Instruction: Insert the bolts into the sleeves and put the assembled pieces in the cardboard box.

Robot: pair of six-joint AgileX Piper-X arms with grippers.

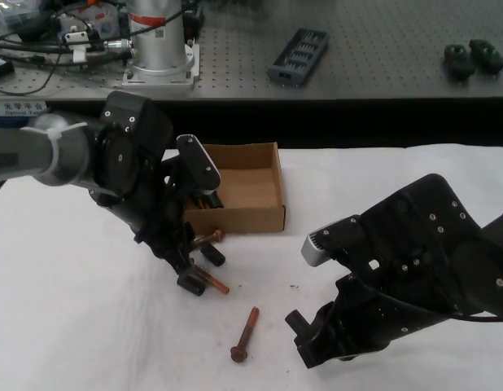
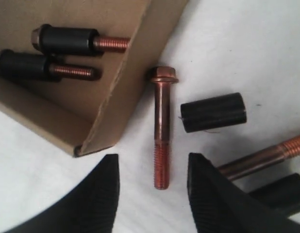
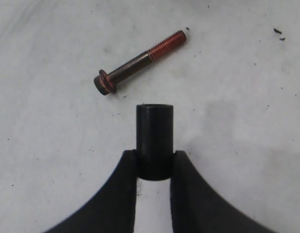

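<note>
Right tool (image 3: pixel 155 156) pinches a sleeve (image 3: pixel 155 127); cardboard box (image 2: pixel 111 107) holds two assembled pieces (image 2: pixel 67 41).

A white cloth (image 1: pixel 89 326) covers the foreground. Behind it, across the top of the frame, runs a grey perforated table (image 1: pixel 382 49). At upper left a silver metal post (image 1: pixel 158 32) stands beside a tangle of cables (image 1: pixel 32 41). A dark slotted case (image 1: pixel 298 55) lies upper centre, and two small black pieces (image 1: pixel 458 61) sit upper right.

Left arm (image 1: pixel 64 155): grey link, black wrist housing, silver screws. Right arm (image 1: pixel 414 261): black housing, grey module (image 1: pixel 314 247). End effector fingers (image 2: pixel 99 204): black, finely ribbed.
</note>
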